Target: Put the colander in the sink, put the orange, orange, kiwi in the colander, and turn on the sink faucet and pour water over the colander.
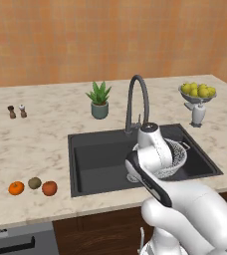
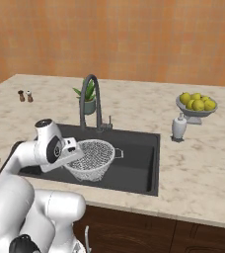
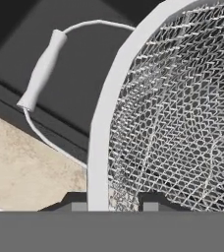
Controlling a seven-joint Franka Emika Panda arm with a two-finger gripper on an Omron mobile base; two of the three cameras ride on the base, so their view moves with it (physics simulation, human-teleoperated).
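Right now I'm on the first step: my gripper (image 3: 111, 205) pinches the colander (image 2: 92, 159) by its rim, tilted over the sink (image 1: 98, 162), still empty. Next I judge it needs lowering flat and letting go. At nine o'clock on the counter (image 1: 36, 144) wait two oranges (image 1: 16, 188) and the kiwi (image 1: 34, 183). Farther, at twelve, stands the faucet (image 1: 137, 99); at two, a bowl of lemons (image 1: 197, 92).

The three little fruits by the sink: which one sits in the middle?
The kiwi, olive-brown, lies between the bright orange and the darker reddish orange.
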